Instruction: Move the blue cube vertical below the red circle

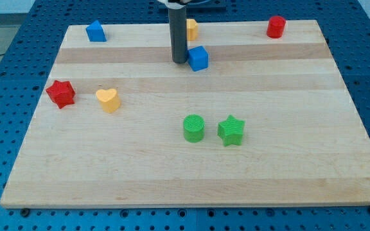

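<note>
The blue cube [198, 58] sits near the view's top centre on the wooden board [191, 173]. The red circle, a short red cylinder [276, 27], stands at the view's top right, well to the right of the cube and a little higher. My tip [179, 61] rests on the board just left of the blue cube, touching or nearly touching its left side. The dark rod rises straight up from there to the view's top edge.
A yellow block [191, 29] sits just behind the rod. A blue triangular block [96, 31] is at top left. A red star [61, 94] and yellow heart [108, 100] lie at left. A green cylinder [193, 128] and green star [231, 131] lie below centre.
</note>
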Tool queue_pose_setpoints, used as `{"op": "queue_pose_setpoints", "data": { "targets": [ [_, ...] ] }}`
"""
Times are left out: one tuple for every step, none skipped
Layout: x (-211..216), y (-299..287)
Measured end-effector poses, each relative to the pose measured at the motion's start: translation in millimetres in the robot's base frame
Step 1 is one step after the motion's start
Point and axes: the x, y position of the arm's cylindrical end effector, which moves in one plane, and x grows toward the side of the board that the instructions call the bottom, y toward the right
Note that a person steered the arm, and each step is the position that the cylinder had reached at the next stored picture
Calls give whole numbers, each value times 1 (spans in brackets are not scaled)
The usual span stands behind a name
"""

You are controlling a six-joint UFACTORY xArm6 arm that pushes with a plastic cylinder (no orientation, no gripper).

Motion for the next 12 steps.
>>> {"op": "queue_pose_setpoints", "data": {
  "targets": [
    [-12, 2],
    [-2, 52],
    [19, 116],
    [21, 67],
    [2, 23],
    [17, 7],
    [24, 103],
    [33, 104],
    [4, 15],
    [44, 14],
    [44, 125],
    [54, 175]
  ]
}}
